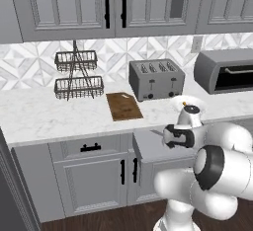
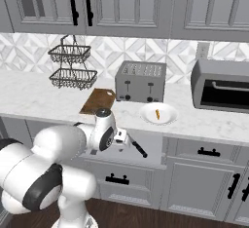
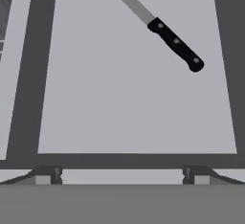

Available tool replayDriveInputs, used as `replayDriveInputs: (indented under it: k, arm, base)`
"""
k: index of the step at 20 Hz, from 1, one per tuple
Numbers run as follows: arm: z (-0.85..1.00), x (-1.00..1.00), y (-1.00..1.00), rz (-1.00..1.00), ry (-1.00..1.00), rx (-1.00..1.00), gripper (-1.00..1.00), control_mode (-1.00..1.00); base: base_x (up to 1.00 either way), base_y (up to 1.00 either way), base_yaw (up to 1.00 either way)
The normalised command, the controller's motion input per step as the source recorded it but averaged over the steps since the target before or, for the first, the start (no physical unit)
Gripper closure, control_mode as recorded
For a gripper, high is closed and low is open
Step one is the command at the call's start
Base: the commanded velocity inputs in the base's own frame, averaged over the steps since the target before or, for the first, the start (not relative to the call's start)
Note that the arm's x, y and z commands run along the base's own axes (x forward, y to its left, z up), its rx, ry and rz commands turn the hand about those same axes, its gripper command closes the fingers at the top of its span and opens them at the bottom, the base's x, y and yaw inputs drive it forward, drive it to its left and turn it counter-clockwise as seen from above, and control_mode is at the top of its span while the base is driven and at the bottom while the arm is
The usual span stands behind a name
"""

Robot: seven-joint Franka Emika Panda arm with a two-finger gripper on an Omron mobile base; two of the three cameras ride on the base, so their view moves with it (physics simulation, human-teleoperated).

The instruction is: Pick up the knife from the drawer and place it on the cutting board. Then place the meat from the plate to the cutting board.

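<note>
Tool: tool [image 3: 122,177] hangs above the open drawer, pointing down into it, fingers spread wide and holding nothing; its two dark fingertips [image 3: 48,174] stand well apart at the near edge of the hand view.
Worktop: white marble worktop [image 1: 44,114] runs left to right under the grey wall cupboards [image 1: 74,5].
Oven: grey toaster oven [image 2: 221,88] stands at the far right of the worktop.
Drawer: wide grey drawer [image 3: 134,84] is pulled out below the worktop edge, its flat floor bare but for the knife.
Toaster: grey four-slot toaster [image 1: 156,79] stands at the back, between the cutting board and the plate.
Basket rack: two-tier wire rack [image 1: 77,74] stands far left of the toaster.
Cutting board: dark brown board [image 1: 124,106] lies flat just left of the toaster.
Plate: round white plate [image 2: 151,117] lies right of the board, near the worktop's front edge.
Knife: knife [image 3: 175,44] lies flat in the drawer, slantwise, blade toward the far side, apart from the tool.
Meat: small orange piece [image 2: 157,113] lies on the plate.
</note>
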Motion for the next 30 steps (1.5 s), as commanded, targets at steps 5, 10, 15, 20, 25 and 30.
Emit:
replayDriveInputs:
  k: [5, 10, 15, 20, 25, 30]
  arm:
    - [-0.36, 0.26, -0.16, 0.00, 0.05, 0.03, -1.00, -1.00]
    - [-0.38, 0.07, -0.08, 0.00, 0.11, 0.02, -1.00, -1.00]
    - [-0.30, -0.02, -0.04, 0.00, 0.10, 0.00, -1.00, -1.00]
    - [-0.28, -0.55, -0.01, 0.06, 0.04, 0.00, -1.00, -1.00]
    - [-0.14, -0.95, 0.00, 0.10, 0.05, 0.01, -1.00, -1.00]
    - [0.00, -1.00, 0.00, 0.11, 0.10, 0.00, -1.00, -1.00]
  base:
    - [0.00, 0.00, 0.00]
    - [0.00, 0.00, 0.00]
    - [0.00, 0.00, 0.00]
    - [0.00, 0.00, 0.00]
    - [0.00, 0.00, 0.00]
    - [0.00, 0.00, 0.00]
